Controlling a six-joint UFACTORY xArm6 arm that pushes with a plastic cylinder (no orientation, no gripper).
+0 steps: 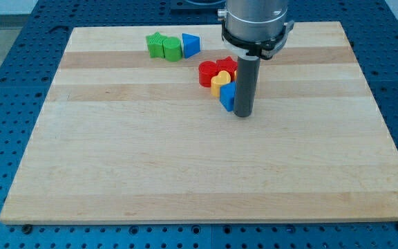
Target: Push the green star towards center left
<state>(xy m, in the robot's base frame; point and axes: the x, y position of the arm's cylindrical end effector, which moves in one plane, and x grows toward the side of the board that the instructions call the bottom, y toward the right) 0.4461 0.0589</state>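
Note:
The green star (155, 43) lies near the board's top edge, left of centre. A green block (172, 48) touches its right side, and a blue block (191, 45) sits right of that. My tip (243, 113) rests on the board well to the right and below the star. It stands right beside a small blue block (227, 97). That block is part of a cluster with a yellow heart (218, 84), a red cylinder (206, 72) and a red star (226, 66).
The wooden board (199, 180) lies on a blue perforated table (5, 104). The arm's grey housing (256, 24) hangs over the board's top edge, right of centre.

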